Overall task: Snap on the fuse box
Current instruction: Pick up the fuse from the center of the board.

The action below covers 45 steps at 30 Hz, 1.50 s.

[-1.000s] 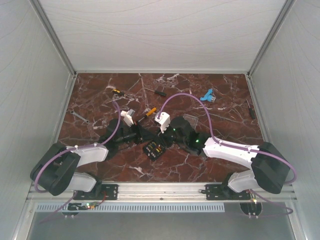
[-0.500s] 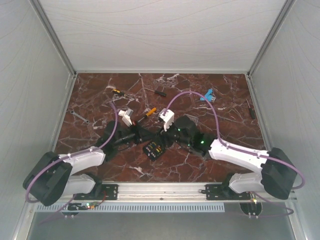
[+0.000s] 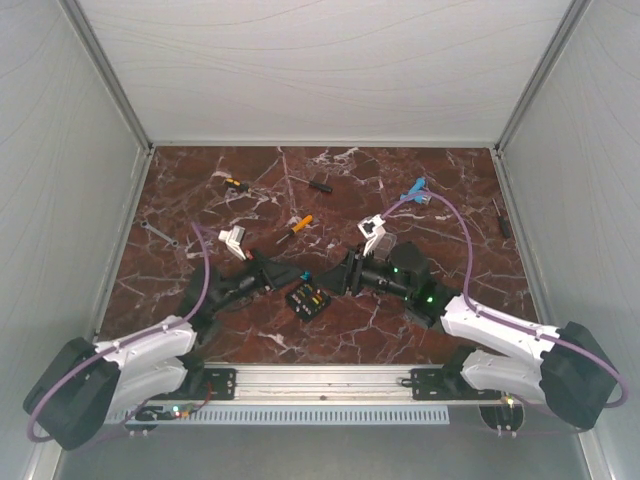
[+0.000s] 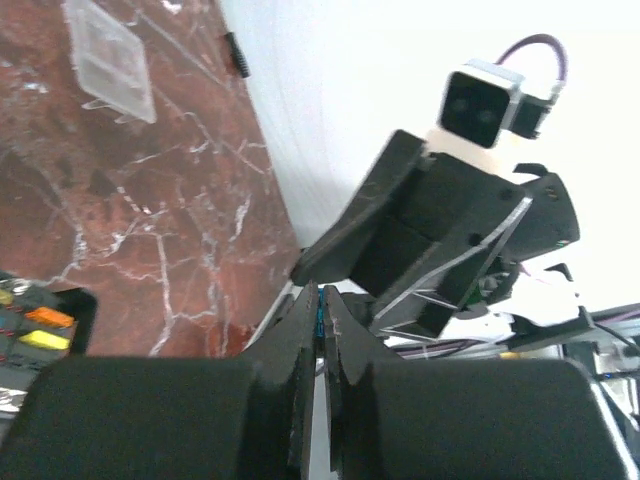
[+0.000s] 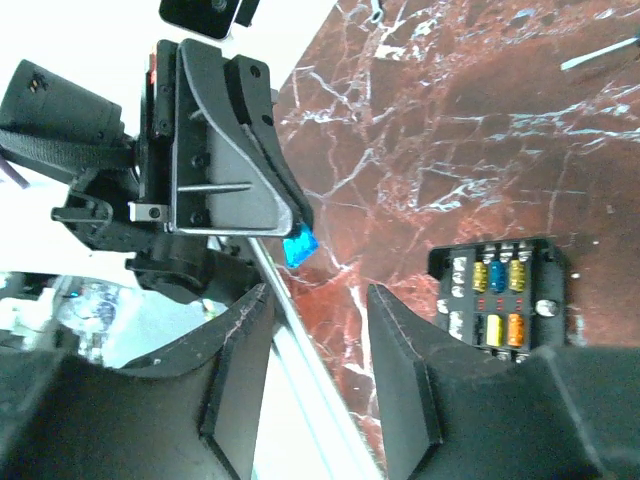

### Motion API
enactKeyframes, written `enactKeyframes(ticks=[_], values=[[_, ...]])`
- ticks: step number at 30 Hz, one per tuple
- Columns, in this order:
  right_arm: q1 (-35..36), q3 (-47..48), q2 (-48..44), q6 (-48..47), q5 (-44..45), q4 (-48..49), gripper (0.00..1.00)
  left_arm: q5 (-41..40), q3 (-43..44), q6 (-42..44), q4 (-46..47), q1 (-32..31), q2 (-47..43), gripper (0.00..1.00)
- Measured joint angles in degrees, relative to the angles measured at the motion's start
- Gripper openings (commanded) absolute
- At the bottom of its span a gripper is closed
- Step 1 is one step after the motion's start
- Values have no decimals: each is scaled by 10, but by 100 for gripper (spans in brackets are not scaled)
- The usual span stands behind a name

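Note:
The fuse box (image 3: 307, 299) is a small black square box with yellow, orange and blue fuses, lying open on the marble between the two grippers. It also shows in the right wrist view (image 5: 500, 300) and at the left edge of the left wrist view (image 4: 40, 325). My left gripper (image 3: 291, 275) is shut on a tiny blue fuse (image 5: 300, 246), held above the table just left of and above the box. My right gripper (image 3: 346, 276) is open and empty, facing the left one from the right (image 5: 320, 300). The clear lid (image 4: 108, 60) lies flat farther off.
Small tools lie on the far half of the table: an orange-handled screwdriver (image 3: 298, 225), two more drivers (image 3: 233, 183) (image 3: 320, 184), a grey wrench (image 3: 160, 235), a blue connector (image 3: 415, 190) and a black driver (image 3: 500, 215) by the right wall. The enclosure walls stand on three sides.
The right gripper has drawn back to the right, away from the box. The left wrist has shifted slightly left and lower. Both arms' elbows have swung outward and down.

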Motion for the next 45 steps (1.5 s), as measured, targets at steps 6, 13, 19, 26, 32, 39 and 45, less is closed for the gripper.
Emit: enactKeyframes(ticks=[6,13,19,26,32,39,45], values=[[-7,-16,0,74,-27,70,34,-19,-13,-26,41,-23,-35,0],[-8,-17,1,113,-42,133,28,-35,-17,-41,73,-42,-45,0],[-8,-17,11,132,-53,163,22,-38,-19,-49,103,-54,-38,0],[-8,-18,17,142,-63,185,15,-47,-27,-60,143,-62,-18,0],[-8,-25,28,154,-70,206,14,-57,-40,-67,170,-67,-11,0],[-8,-30,30,158,-71,207,14,-72,-47,-69,179,-68,-18,0],[-6,-30,31,158,-71,211,14,-78,-49,-68,179,-69,-29,0]])
